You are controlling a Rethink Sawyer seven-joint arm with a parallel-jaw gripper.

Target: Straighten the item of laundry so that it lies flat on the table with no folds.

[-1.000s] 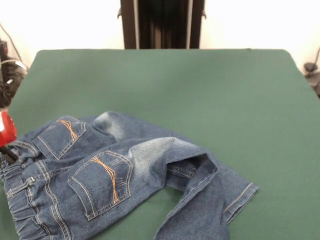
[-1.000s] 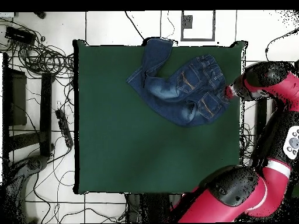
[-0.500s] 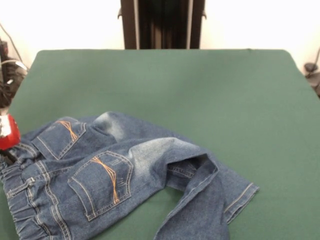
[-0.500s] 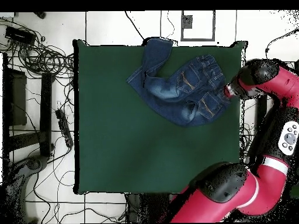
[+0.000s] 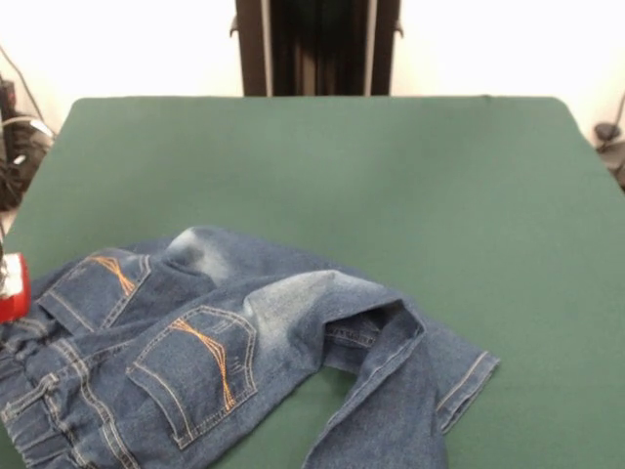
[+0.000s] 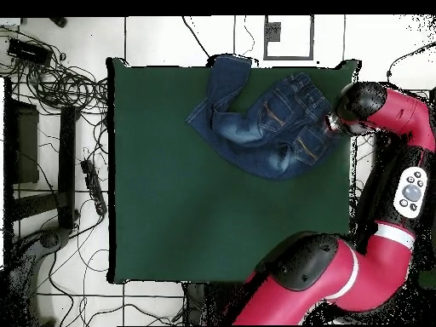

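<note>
front and overhead views of 1 moment in the flattening task. nearest the front camera, the jeans (image 5: 244, 362) lie crumpled at the near left part of the table (image 5: 391, 176), back pockets up, with the elastic waistband (image 5: 39, 410) bunched at the left edge and 1 leg (image 5: 410, 391) doubled over on itself toward the right, its hem turned up; the pale faded patches sit between. just beside the waistband, at the picture's left border, a small part of the red tool (image 5: 12, 286) shows; whether it is spread, pressed together or pinching the cloth cannot be told from either view. in the overhead view the tool (image 6: 330, 128) meets the waistband end of the jeans (image 6: 264, 123) at the table's edge, and the arm (image 6: 383, 170) curves back beside the table. the garment's long axis runs from the tool diagonally away across the table corner, the legs (image 6: 223, 85) lying farthest from it and still folded. judged from this, the coming move turns on that axis: a pull along it, away from the legs, would draw folds out. farther off, the table lies bare green to its far edge
</note>
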